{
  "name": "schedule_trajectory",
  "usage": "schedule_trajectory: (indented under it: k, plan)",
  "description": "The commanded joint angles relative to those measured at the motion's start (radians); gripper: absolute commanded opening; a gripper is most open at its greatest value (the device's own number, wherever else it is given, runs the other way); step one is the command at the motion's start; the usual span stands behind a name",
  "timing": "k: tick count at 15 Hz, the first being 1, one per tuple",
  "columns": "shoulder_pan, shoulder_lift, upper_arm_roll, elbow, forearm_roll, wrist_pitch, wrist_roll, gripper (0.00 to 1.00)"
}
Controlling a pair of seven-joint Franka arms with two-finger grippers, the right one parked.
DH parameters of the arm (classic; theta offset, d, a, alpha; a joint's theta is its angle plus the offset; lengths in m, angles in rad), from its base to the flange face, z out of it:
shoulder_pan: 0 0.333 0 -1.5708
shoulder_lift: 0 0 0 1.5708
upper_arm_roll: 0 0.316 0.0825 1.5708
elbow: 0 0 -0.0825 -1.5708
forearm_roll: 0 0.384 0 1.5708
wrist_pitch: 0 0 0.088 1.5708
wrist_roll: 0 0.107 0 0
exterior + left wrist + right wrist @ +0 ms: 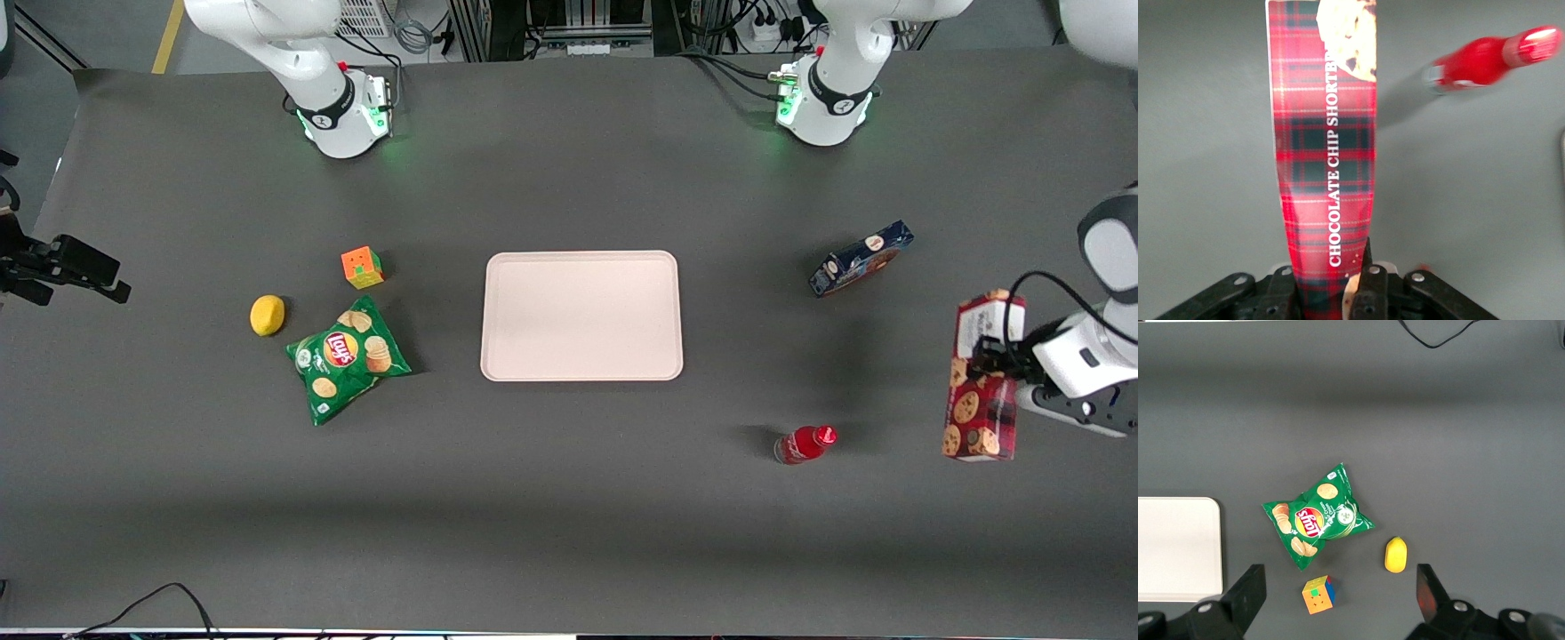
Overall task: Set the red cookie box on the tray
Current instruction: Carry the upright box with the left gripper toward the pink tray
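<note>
Cookie box held above the table
The gripper (994, 366) clamps the red cookie box (982, 378); the tray (582, 263) lies well apart from it, the red bottle (804, 444) nearer.

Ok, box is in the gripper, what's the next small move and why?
Probably carry it sideways toward the tray. The gripper is shut on the red cookie box near the working arm's end of the table, the tray is bare, and the small red bottle lies nearer the front camera than that path.

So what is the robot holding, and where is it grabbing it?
The tool holds the red cookie box, its fingers pinching the broad faces about midway along its length, toward the working arm's end of the table.
</note>
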Motion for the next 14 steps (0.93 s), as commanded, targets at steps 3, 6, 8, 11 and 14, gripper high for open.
schedule_trajectory:
  k: [3, 6, 8, 11, 14]
  plan:
    - [-0.094, -0.199, -0.097, -0.056, 0.017, -0.158, -0.407, 0.05]
    - [-0.096, -0.239, -0.241, -0.054, 0.015, -0.158, -0.645, 0.04]
    - [-0.117, -0.24, -0.31, -0.054, 0.017, -0.14, -0.745, 0.03]
    - [-0.161, -0.233, -0.398, -0.089, 0.035, -0.086, -0.875, 0.03]
    - [-0.174, -0.242, -0.502, -0.25, 0.103, 0.114, -0.964, 0.04]
